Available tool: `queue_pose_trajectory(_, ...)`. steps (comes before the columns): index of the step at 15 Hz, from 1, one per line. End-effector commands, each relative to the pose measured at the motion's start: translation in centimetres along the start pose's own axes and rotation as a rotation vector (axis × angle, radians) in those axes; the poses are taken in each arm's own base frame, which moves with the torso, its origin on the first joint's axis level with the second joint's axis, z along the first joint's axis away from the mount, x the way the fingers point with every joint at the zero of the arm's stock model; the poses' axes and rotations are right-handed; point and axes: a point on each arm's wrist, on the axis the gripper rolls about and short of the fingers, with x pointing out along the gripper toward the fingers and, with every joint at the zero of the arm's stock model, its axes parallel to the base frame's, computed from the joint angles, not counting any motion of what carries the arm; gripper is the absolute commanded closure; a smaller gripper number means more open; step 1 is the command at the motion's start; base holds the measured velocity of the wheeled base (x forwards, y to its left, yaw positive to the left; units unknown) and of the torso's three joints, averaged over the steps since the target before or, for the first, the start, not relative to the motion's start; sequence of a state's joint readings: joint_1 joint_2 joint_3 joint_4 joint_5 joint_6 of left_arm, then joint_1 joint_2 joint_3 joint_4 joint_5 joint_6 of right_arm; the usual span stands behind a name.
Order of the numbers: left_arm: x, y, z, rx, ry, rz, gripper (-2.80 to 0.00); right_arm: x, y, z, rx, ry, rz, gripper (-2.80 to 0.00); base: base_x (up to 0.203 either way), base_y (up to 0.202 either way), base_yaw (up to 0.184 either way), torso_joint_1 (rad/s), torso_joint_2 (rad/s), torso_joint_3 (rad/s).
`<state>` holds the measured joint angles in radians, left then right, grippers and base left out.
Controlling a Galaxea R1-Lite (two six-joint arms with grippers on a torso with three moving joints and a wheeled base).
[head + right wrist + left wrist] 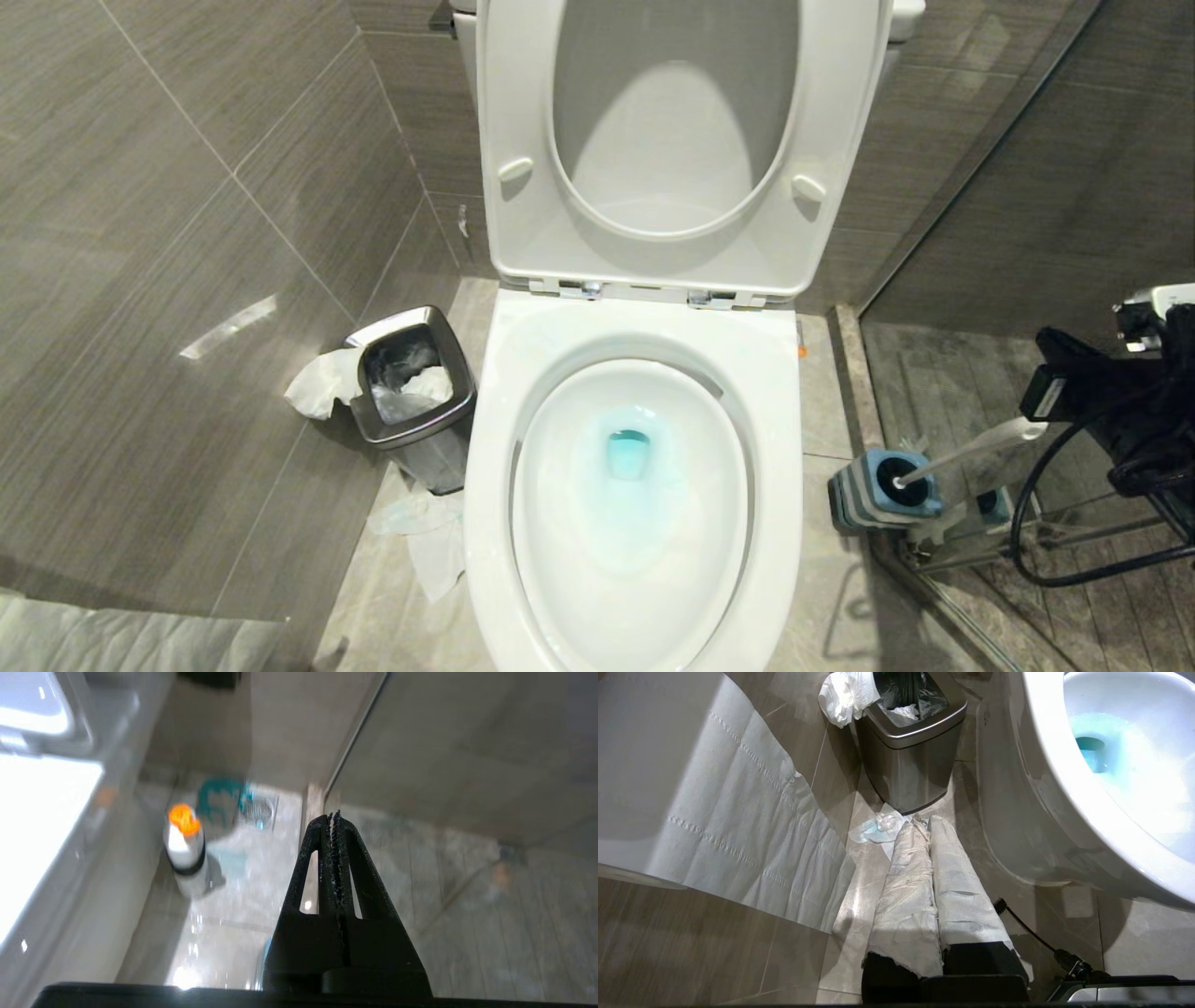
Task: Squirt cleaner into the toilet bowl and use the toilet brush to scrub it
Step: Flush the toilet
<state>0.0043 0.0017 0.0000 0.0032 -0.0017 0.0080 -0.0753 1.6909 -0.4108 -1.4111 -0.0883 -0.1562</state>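
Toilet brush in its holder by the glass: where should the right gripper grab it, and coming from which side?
Grip the toilet brush on the bare upper handle, near its rounded end. It leans up and away from the toilet bowl, toward the right arm, while the head sits in the holder. Come from above, then draw out along the handle.

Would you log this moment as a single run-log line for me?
stage: cleaner in toilet bowl | toilet brush in holder | right gripper shut, empty | left gripper shut, parked

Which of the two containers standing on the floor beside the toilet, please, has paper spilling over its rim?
The square steel waste bin on the robot's left; the blue-topped brush holder on the right holds only the toilet brush.
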Motion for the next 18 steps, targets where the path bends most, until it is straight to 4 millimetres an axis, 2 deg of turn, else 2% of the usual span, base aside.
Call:
queue_pose_trajectory(1, 0.0, 0.0, 0.0, 0.000, 0.001, 0.001, 0.00, -0.8, -0.3, 1.8, 0.006, -0.072, -0.009, 0.00, 0.000, 0.000, 0.000, 0.000, 0.00, 0.000)
queue_pose_trajectory(5, 0.0, 0.0, 0.0, 0.000, 0.003, 0.000, 0.00, -2.9, -0.9, 4.5, 0.015, -0.163, -0.021, 0.00, 0.000, 0.000, 0.000, 0.000, 0.00, 0.000)
queue_pose_trajectory(14, 0.0, 0.0, 0.0, 0.000, 0.003, 0.000, 0.00, -10.7, -2.3, 8.9, 0.041, -0.237, -0.031, 0.00, 0.000, 0.000, 0.000, 0.000, 0.00, 0.000)
queue_pose_trajectory(18, 0.0, 0.0, 0.0, 0.000, 0.003, 0.000, 0.00, -14.1, -2.8, 10.7, 0.034, -0.209, 0.004, 0.00, 0.000, 0.000, 0.000, 0.000, 0.00, 0.000)
